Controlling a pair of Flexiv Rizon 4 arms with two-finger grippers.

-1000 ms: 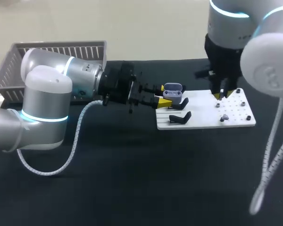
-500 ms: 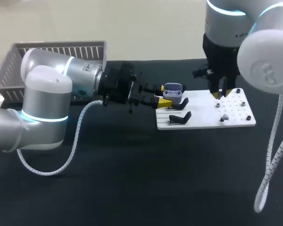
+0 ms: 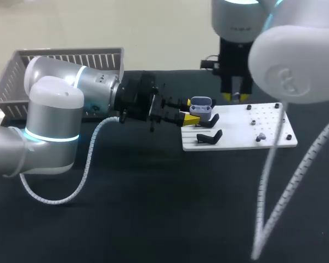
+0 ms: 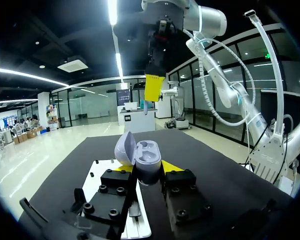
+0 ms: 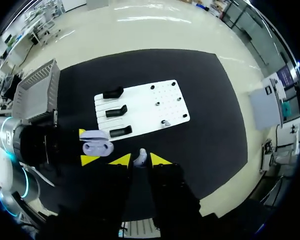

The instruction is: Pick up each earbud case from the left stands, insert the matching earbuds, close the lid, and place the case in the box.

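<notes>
- My left pincer [image 4: 148, 171] grips the earbud case [image 4: 141, 156] by its base sides, lid flipped open, at the white board's [image 3: 247, 134] far left corner.
- Meanwhile my right pincer [image 5: 140, 161] pinches a tiny earbud [image 5: 140, 156] near the board's far edge.
- Guessing both are light, slick hard plastic, so hold the base, never the floppy lid.

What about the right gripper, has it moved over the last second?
Yes. The right gripper has shifted left along the white board's far edge, from over its peg holes toward the open earbud case in the left gripper.
</notes>
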